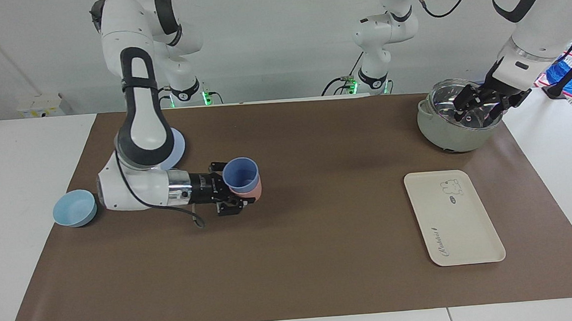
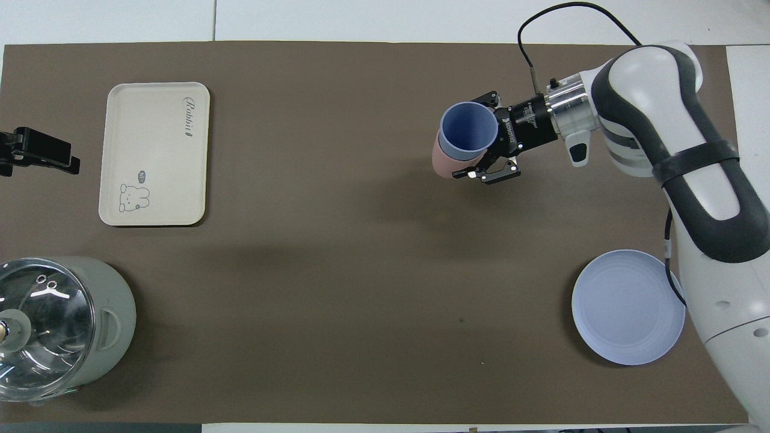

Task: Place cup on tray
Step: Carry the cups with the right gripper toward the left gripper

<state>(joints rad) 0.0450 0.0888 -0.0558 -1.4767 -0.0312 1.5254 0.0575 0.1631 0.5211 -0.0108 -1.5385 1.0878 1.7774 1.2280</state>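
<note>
Right claw (image 1: 241,198) clamped on two nested cups, arm outstretched; left claw (image 1: 478,104) open.

**Work surface and resting items**
A white table (image 1: 30,206) carries a brown mat (image 1: 321,257) over most of its top. On the mat: a cream-white tray (image 1: 461,229) and a grey-green pot (image 1: 451,135) toward the left arm's end, the pot nearer to the robots; a round blue plate (image 2: 625,310) toward the right arm's end. A light-blue bowl (image 1: 74,208) straddles the mat's edge there.
</note>
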